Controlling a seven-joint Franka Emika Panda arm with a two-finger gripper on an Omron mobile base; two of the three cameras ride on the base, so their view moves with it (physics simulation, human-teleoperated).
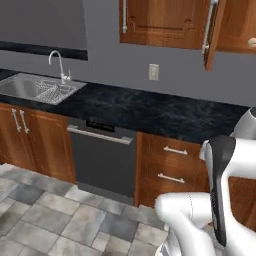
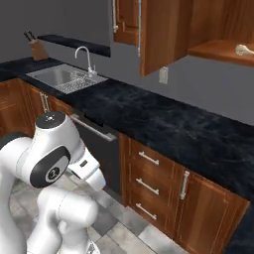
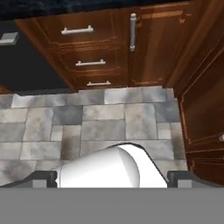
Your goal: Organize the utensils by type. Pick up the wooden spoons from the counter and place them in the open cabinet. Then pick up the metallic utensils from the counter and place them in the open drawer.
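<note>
The open cabinet point(image 2: 218, 49) hangs above the counter at the upper right, its door point(image 2: 158, 34) swung out. A pale wooden spoon end point(image 2: 244, 49) lies on its shelf, and the same piece peeks out at the far right edge point(image 1: 252, 42) in the left base view. My gripper point(image 3: 113, 179) is open with nothing between its fingers. It points down at the tiled floor point(image 3: 100, 127) in front of the lower drawers point(image 3: 83, 48). The metallic utensils and the open drawer are out of view. The black counter point(image 2: 163, 124) shows no utensils.
A steel sink point(image 1: 35, 87) with a faucet sits at the counter's left end, and a knife block point(image 2: 37, 49) stands beyond it. A dishwasher point(image 1: 102, 160) is under the counter. Three shut drawers point(image 2: 146, 186) and a cabinet door point(image 2: 208, 213) are to its right.
</note>
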